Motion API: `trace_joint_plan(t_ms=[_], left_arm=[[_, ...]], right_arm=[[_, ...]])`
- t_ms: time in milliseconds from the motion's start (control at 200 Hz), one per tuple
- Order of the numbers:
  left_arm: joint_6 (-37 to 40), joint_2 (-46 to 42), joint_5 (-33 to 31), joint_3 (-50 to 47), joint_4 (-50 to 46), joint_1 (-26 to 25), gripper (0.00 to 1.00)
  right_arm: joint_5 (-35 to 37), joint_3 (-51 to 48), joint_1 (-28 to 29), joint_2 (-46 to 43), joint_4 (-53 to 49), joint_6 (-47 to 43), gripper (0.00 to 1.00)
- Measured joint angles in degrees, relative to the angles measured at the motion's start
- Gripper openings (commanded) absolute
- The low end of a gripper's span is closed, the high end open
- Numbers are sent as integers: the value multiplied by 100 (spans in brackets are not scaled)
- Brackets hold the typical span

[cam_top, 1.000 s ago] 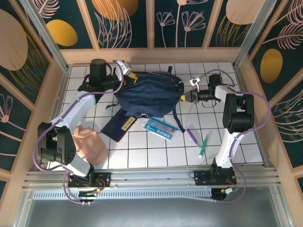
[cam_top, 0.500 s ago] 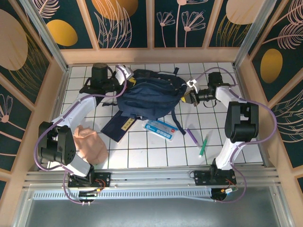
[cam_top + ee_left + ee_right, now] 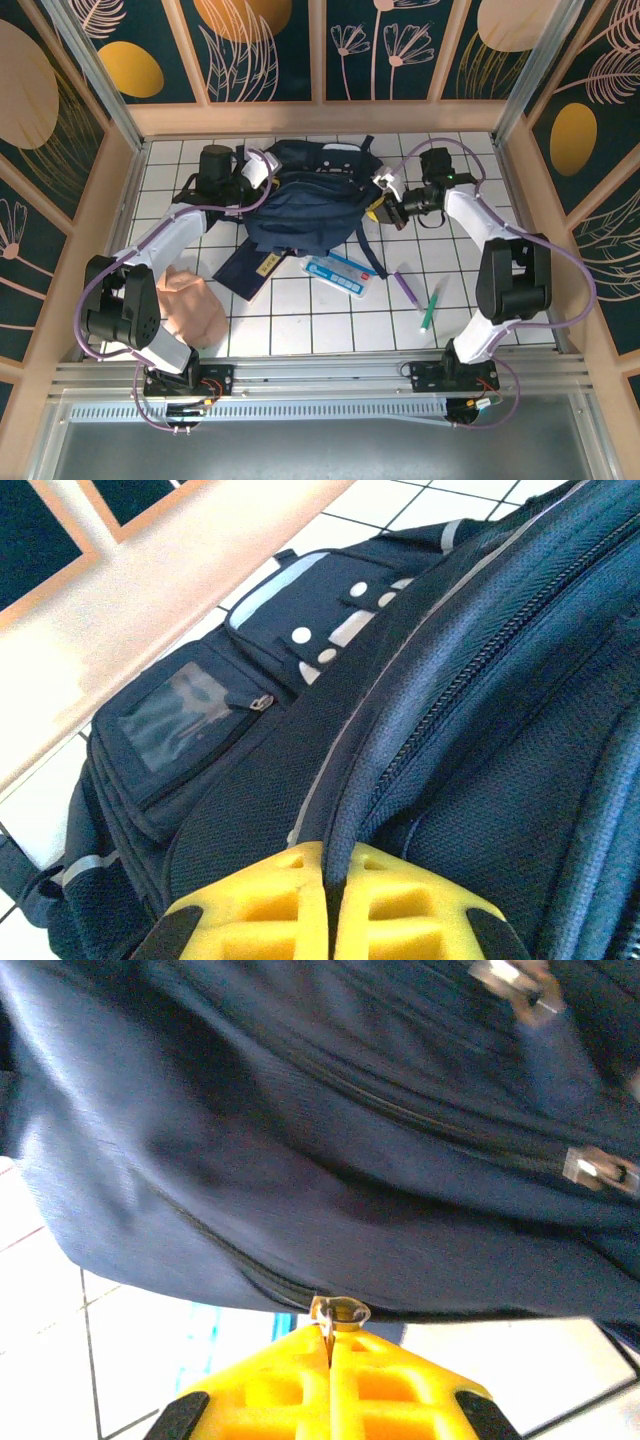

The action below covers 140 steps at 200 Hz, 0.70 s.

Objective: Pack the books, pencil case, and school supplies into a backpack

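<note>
Backpack [image 3: 305,205] pinched from both sides

It is sitting at the far middle of the table [image 3: 300,325]. The left gripper [image 3: 328,865] is squeezing a fold of its cloth. The right gripper [image 3: 330,1335] is pinching its little zipper pull [image 3: 338,1312]. Both arms are reaching far out, bending in toward it.

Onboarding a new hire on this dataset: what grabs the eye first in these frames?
The big navy backpack at the far middle, gripped from both sides: the left gripper pinches a fabric seam on its left, and the right gripper clamps a zipper pull on its right. In front lie a navy book, a pale blue pencil case, and a purple pen beside a green pen. A peach cloth bundle sits near left.
</note>
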Motion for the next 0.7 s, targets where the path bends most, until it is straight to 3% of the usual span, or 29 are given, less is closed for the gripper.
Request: trace_joint_plan(t_ms=[220, 465, 701], left_arm=[[-444, 7, -466, -199, 278, -229, 0], [-1010, 199, -861, -247, 568, -675, 0], [-1742, 221, -896, -334, 726, -763, 0]], right_arm=[[273, -136, 1174, -129, 511, 656, 0], [348, -251, 1574, -129, 1491, 2415, 0], [988, -540, 2114, -140, 2459, 3958, 0]])
